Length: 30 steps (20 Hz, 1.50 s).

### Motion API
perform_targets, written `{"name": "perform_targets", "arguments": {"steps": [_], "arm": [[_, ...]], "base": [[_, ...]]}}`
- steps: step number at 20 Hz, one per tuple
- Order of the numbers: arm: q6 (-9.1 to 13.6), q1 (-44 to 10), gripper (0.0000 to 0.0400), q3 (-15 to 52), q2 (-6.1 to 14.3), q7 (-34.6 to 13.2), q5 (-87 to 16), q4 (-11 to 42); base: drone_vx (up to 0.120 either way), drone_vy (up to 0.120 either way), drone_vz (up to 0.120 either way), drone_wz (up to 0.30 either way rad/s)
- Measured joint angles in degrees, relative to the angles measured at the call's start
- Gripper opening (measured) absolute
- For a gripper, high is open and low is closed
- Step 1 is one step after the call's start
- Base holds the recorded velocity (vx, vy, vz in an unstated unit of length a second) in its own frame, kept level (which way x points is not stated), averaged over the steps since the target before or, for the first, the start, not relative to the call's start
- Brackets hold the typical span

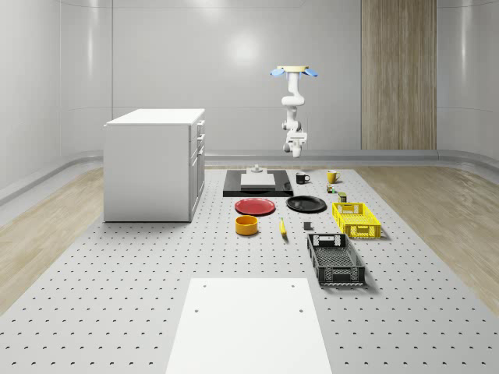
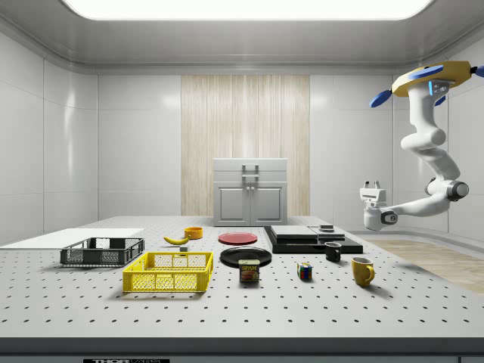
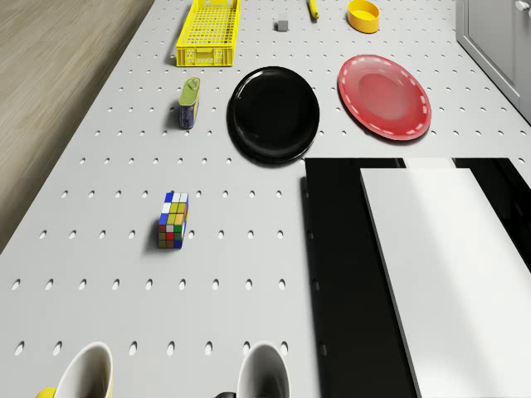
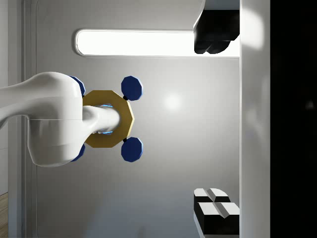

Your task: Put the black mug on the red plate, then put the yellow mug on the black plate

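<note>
At the right of the side view, the gripper (image 2: pixel 370 184) hangs spread and empty while black mug (image 2: pixel 333 252) and yellow mug (image 2: pixel 362 271) await their bare plates.

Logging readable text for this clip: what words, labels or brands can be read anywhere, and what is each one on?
"SPAM": on the front label of the small can standing on the table in front of the black plate, side view.
Bottom edge of the table, side view: a strip of lettering, too small and cut off to read.
The mugs, plates, crates and Rubik's cube carry no lettering that I can see.
</note>
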<state>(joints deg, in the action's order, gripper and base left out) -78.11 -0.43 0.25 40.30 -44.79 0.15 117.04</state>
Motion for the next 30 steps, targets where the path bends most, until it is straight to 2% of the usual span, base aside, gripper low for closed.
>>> {"name": "perform_targets", "arguments": {"steps": [11, 17, 20, 24, 30], "arm": [[-0.4, -0.1, 0.04, 0.1, 0.3, 0.0, -0.1, 0.2], [-0.7, -0.1, 0.04, 0.2, 0.5, 0.0, -0.2, 0.4], [-0.8, -0.2, 0.04, 0.4, 0.6, 0.0, -0.4, 0.5], [-1.0, -0.3, 0.04, 0.7, 0.7, -0.1, -0.9, 0.6], [-1.2, -0.7, 0.04, 1.9, 0.9, -0.3, -2.6, 0.8]], "base": [[0.12, 0.0, 0.0, 0.0], [0.007, 0.0, 0.0, 0.0], [0.0, 0.0, -0.12, 0.0], [0.11, 0.0, -0.12, 0.0], [0.12, 0.0, 0.0, 0.0]]}}
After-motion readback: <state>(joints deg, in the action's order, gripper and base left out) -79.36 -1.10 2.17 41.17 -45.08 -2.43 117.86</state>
